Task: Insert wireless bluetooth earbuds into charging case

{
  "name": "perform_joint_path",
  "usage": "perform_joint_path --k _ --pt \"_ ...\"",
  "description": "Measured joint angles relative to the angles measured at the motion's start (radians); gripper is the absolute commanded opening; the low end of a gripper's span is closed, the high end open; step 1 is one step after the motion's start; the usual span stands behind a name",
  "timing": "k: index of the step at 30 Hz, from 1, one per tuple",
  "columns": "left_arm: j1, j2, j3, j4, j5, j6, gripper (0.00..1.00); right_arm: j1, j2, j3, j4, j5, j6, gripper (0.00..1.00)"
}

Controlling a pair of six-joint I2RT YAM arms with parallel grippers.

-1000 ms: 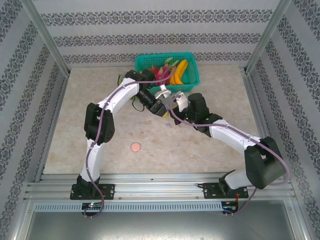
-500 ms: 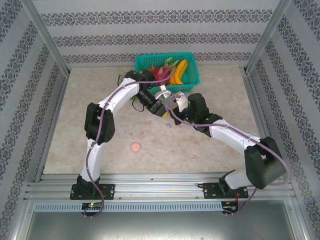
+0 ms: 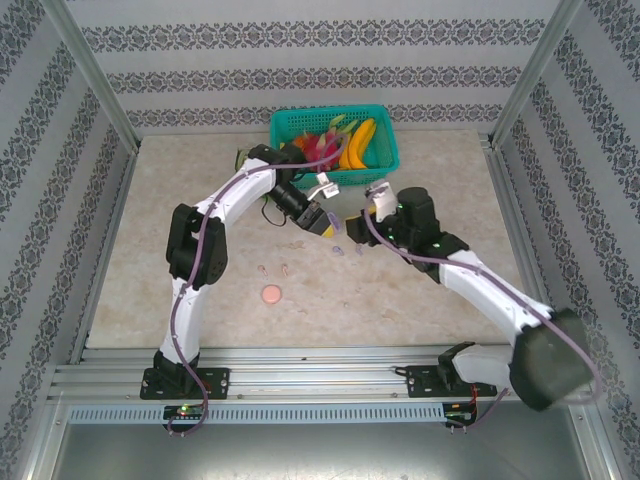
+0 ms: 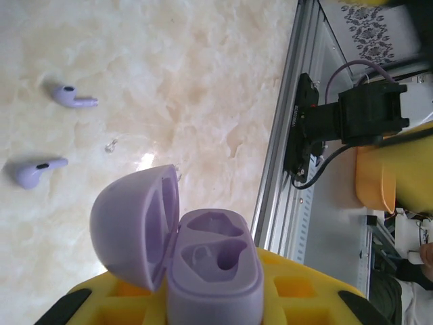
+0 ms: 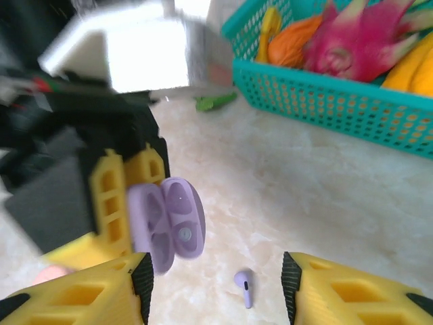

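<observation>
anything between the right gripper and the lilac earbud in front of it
Nothing visible. The lilac earbud lies on bare table ahead of the open right gripper; the open lilac case is off to one side.

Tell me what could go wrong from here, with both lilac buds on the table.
The right claw hangs open close to the left claw; dropping onto the earbud could bump them together.
The lilac case is held tilted, so a seated earbud might slide out.
</observation>
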Motion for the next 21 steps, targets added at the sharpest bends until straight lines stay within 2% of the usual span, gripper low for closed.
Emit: perform_joint_path --k 6,11,15,21 --pt "0.019 -0.113 -0.160 0.194 -0.029 -0.083 0.00 -0.040 -0.213 -0.066 -0.080 0.054 0.169 0.60" --pt "0.019 -0.274 -0.337 0.441 -0.118 -0.168 0.00 -0.040 -0.236 -0.076 -0.186 0.115 0.346 0.60" --pt "0.018 -0.448 -0.585 0.715 -0.261 -0.195 0.00 -0.040 -0.214 -0.076 -0.266 0.163 0.455 0.61" --pt "0.005 -0.607 -0.848 1.043 -0.574 -0.283 0.00 -0.040 -0.150 -0.072 -0.334 0.180 0.551 0.61"
